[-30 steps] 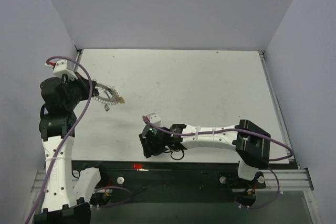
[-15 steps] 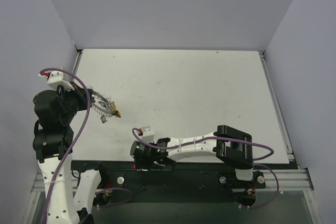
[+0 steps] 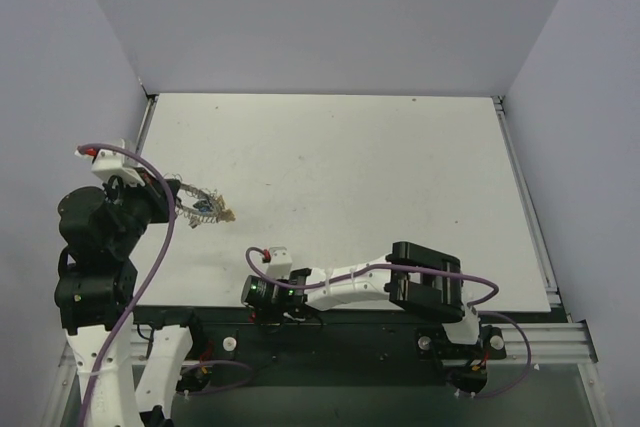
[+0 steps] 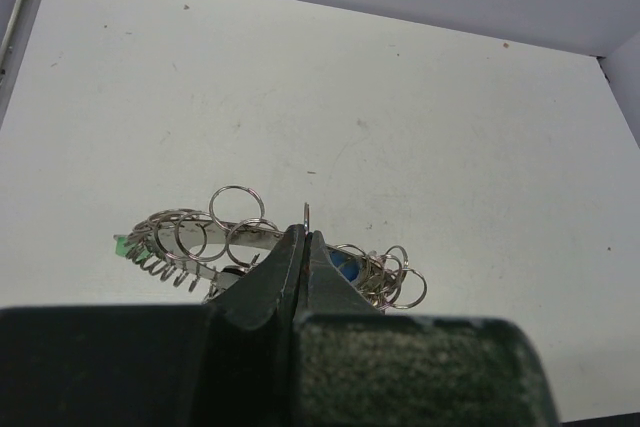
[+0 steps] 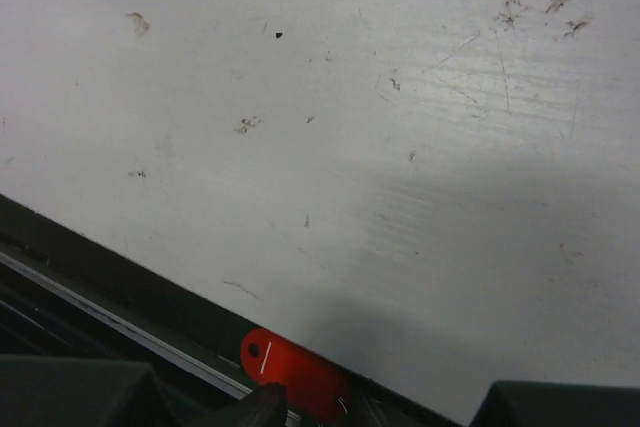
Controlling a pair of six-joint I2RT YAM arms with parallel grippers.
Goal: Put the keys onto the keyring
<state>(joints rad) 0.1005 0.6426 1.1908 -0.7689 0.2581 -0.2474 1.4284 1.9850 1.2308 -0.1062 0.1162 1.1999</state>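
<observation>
Pale grey walls close in a scuffed white table (image 3: 350, 167), and along its near edge runs a dark rail (image 5: 60, 277). What matters to us is the red key (image 5: 290, 372). It lies right at that near edge, where the white surface meets the rail, and it sits directly below the right gripper (image 3: 266, 297), in the gap between its fingers. The key's long axis runs along the edge, slanting from upper left to lower right in the right wrist view, with its small hole at the upper-left end. The right gripper's jaws stand apart and hold nothing.

The right arm is plainly the nearer one. The left gripper (image 4: 300, 247) is well apart, up over the left side of the table, and its jaws are pressed together on the wire of the keyring (image 4: 195, 237).

The keyring is a thin silvery hoop fringed with small loops. A blue key (image 4: 345, 267) and a green key (image 4: 120, 244) show among them, and a gold tag (image 3: 228, 213) hangs at the right end. We judge that the red key, flat and glossy against the rail, will be awkward to pinch.
</observation>
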